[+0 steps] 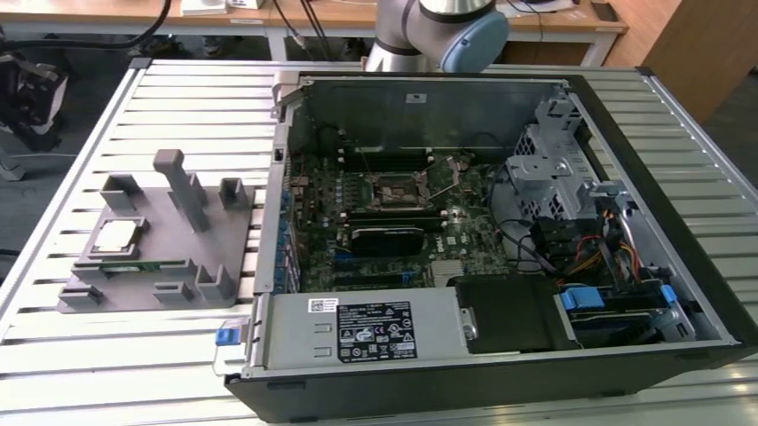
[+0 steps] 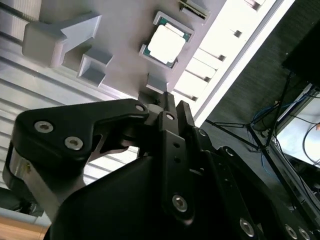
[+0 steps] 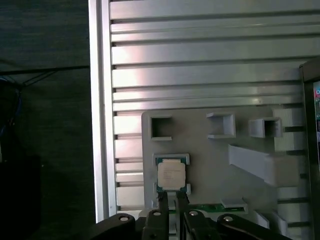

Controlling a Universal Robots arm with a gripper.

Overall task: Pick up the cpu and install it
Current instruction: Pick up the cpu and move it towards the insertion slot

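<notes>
The cpu [image 1: 119,235] lies flat, pale silver top up, in a square nest on the grey holder block [image 1: 154,253] at the exterior view's left, outside the computer case. Both wrist views look down on the cpu [image 3: 172,175] [image 2: 165,44] from well above. My gripper [image 3: 170,196] [image 2: 172,100] hangs over the holder's edge high above the chip, not touching it, fingers drawn together with nothing between them. The socket [image 1: 397,188] sits mid-motherboard inside the open case, its frame lifted.
A green memory stick [image 1: 130,266] lies in the holder beside the cpu. Grey posts [image 1: 177,182] rise from the holder. The open case [image 1: 663,293] holds a power supply, drive cage and cables. The arm's base [image 1: 438,35] stands behind the case on a slatted table [image 1: 177,106].
</notes>
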